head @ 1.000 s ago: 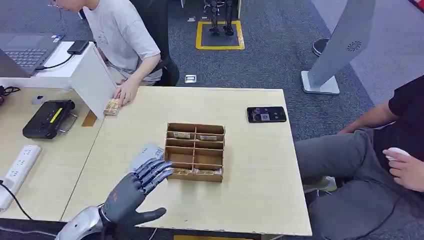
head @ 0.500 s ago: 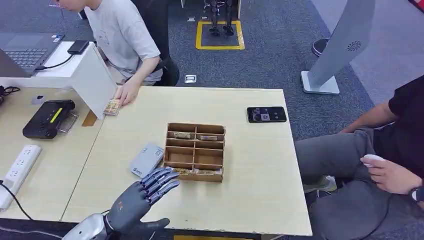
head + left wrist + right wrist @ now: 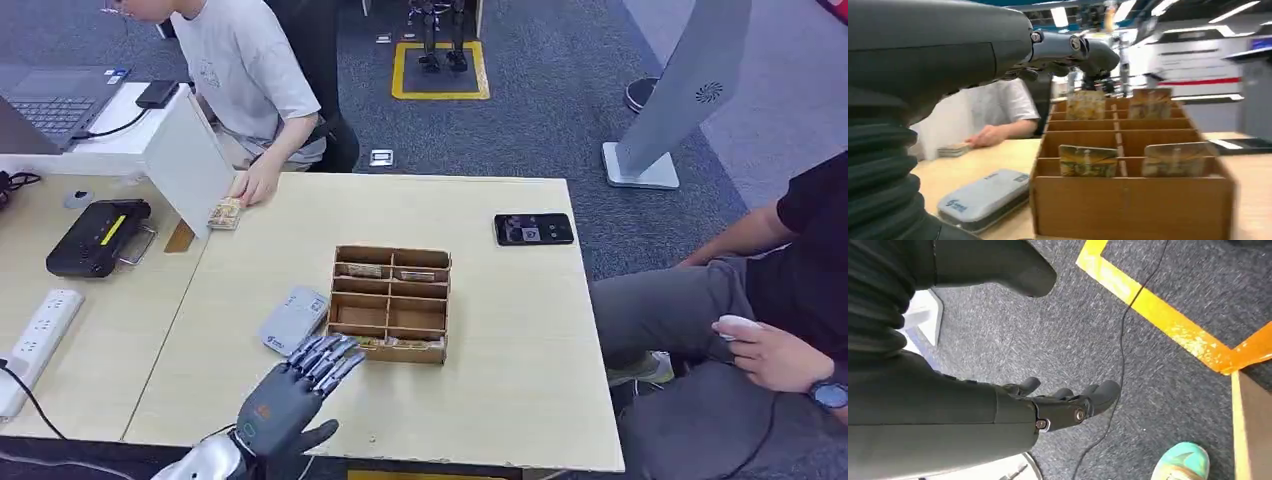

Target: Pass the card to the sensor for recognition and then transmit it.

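The left robot hand (image 3: 293,392) hovers empty over the pale wooden counter (image 3: 500,400), fingers spread and extended. Just beyond its fingertips stand patterned cards (image 3: 398,343) in the brown compartmented cardboard box (image 3: 391,302); the flat grey sensor (image 3: 293,318) lies beside it. The right robot hand (image 3: 1068,402) hangs empty, fingers open and extended.
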Action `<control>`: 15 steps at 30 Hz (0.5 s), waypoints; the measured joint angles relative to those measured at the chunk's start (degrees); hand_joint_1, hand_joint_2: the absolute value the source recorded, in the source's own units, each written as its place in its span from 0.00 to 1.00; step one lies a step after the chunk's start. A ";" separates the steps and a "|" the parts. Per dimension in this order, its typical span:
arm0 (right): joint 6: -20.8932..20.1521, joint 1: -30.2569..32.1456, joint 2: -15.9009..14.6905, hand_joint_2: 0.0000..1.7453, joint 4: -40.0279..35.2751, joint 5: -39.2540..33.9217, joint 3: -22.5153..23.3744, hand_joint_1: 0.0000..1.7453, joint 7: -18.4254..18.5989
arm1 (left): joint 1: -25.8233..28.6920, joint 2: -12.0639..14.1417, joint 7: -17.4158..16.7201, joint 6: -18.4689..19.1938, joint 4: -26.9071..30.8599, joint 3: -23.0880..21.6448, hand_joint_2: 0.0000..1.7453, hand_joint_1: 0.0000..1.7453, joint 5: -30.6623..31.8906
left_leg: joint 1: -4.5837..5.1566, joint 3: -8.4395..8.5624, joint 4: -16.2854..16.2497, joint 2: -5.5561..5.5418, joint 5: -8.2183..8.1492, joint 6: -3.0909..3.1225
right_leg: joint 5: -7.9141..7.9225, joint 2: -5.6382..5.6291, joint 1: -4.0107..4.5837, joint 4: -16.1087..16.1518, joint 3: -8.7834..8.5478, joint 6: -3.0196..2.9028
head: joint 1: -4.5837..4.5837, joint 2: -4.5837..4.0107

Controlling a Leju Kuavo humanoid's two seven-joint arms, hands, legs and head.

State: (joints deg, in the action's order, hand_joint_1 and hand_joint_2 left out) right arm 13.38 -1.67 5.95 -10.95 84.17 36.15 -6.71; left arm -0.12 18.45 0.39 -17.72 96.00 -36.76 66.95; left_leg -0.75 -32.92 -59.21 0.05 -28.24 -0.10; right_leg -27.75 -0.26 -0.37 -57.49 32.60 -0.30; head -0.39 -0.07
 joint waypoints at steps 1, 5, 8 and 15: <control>0.20 -0.02 0.42 1.00 -0.09 0.00 0.00 0.00 0.35 | -0.39 -0.80 -0.52 -0.36 -0.73 0.02 1.00 0.00 0.09 | 0.00 0.00 0.00 0.00 0.00 0.00 | 0.00 0.00 0.00 0.00 -0.01 0.00 | 0.00 0.00; 0.77 -0.01 1.24 1.00 -0.26 0.00 -0.31 0.00 0.79 | -1.15 -2.37 -0.85 -0.84 -3.32 0.02 1.00 0.00 -0.78 | 0.01 0.02 -0.01 0.00 0.00 0.00 | 0.00 0.00 -0.01 0.00 -0.01 0.00 | 0.02 0.00; -0.37 -0.13 1.18 1.00 -0.48 -0.09 -0.39 0.00 0.39 | -1.23 -3.26 -0.94 -0.09 -4.18 0.00 1.00 0.00 -1.64 | 0.01 0.01 -0.01 0.00 0.00 0.00 | 0.00 0.00 0.00 0.00 -0.01 0.00 | 0.02 0.00; 0.52 -0.15 1.97 1.00 -0.85 -0.68 -0.61 0.00 1.18 | -1.24 -4.64 -1.05 0.32 -5.62 0.02 1.00 0.00 -2.69 | 0.00 0.01 0.00 0.00 -0.01 0.00 | -0.01 0.00 0.00 0.00 0.00 0.00 | 0.02 0.00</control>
State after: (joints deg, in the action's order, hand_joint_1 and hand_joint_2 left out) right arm 13.90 -1.82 7.91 -11.80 83.49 35.54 -5.53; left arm -1.36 13.81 -0.66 -17.40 90.38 -36.74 64.26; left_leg -0.75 -32.91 -59.21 0.05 -28.25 -0.09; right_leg -27.75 -0.26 -0.37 -57.49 32.59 -0.30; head -0.37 -0.07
